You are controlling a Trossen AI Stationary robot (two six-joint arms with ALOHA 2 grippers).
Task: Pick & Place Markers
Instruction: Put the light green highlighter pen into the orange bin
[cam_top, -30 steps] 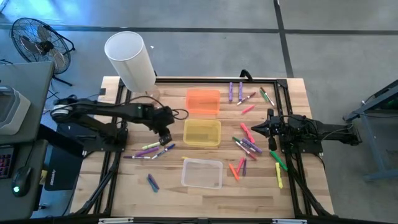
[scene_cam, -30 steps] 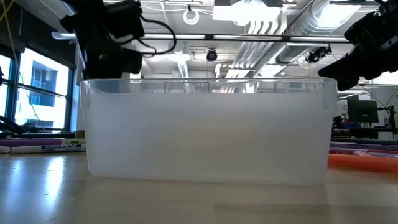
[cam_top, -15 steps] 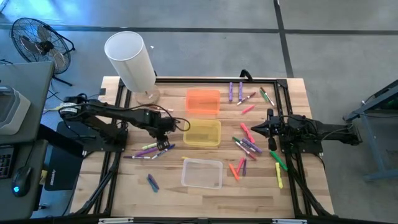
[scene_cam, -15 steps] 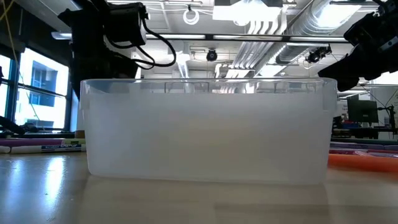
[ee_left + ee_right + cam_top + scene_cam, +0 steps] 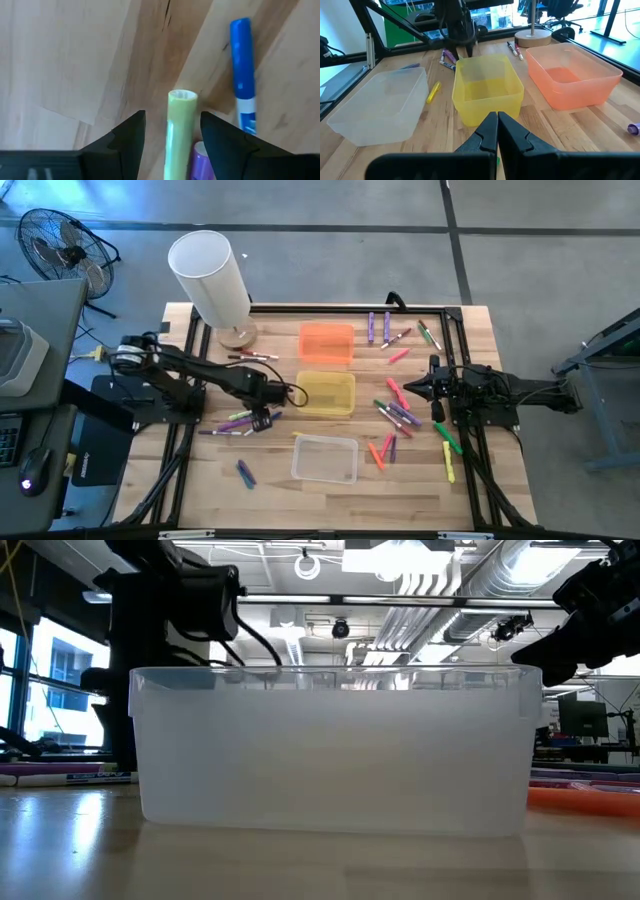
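Your left end effector (image 5: 168, 131) stands open, low over a light-green marker (image 5: 176, 131) that lies on the wood surface (image 5: 75, 55) between its fingers, with a purple marker (image 5: 200, 161) touching it and a blue marker (image 5: 242, 75) just beside. Judge it light, stiff and smooth; grip mid-barrel, across its width, clear of the purple one. Your right end effector (image 5: 497, 131) waits pinched closed, empty, before the yellow bin (image 5: 486, 90).

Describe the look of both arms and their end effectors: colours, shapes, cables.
Both arms are dark, nearly black, built of slim jointed segments. The left arm carries a pale collar near its base and a thin black cable looping by its end effector. Its fingers are matte black, tapering wedges. The right end effector has the same black, pointed fingers.
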